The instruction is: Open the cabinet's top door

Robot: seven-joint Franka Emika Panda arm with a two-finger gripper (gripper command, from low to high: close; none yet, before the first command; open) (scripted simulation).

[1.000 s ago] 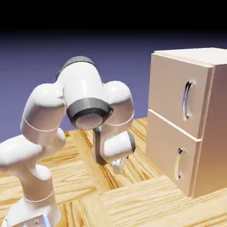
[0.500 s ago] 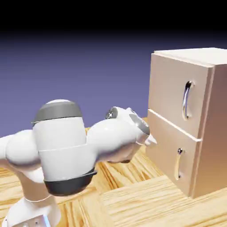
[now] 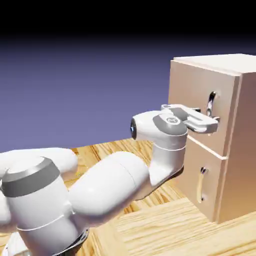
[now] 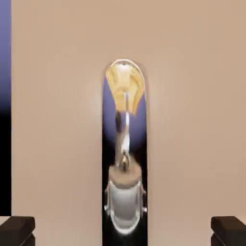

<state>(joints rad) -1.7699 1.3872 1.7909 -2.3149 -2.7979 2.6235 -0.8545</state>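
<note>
Finger tips point(image 4: 17, 230) seen wide apart at bottom corners of hand view, nothing clamped between them. Gripper point(image 3: 214, 123) held level at top door point(image 3: 197, 102), jaws spread either side of door's handle point(image 4: 124, 149), which is seen mirror-bright and centred between tips. Contact with handle cannot be told. Cabinet point(image 3: 235, 190) stood on wooden table point(image 3: 165, 225) at exterior view's right; both panels shut flush.

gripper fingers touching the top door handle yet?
Apart. In the hand view the finger tips sit wide at both lower corners, door panel showing between each and the top door's handle; the gripper is open.
</note>
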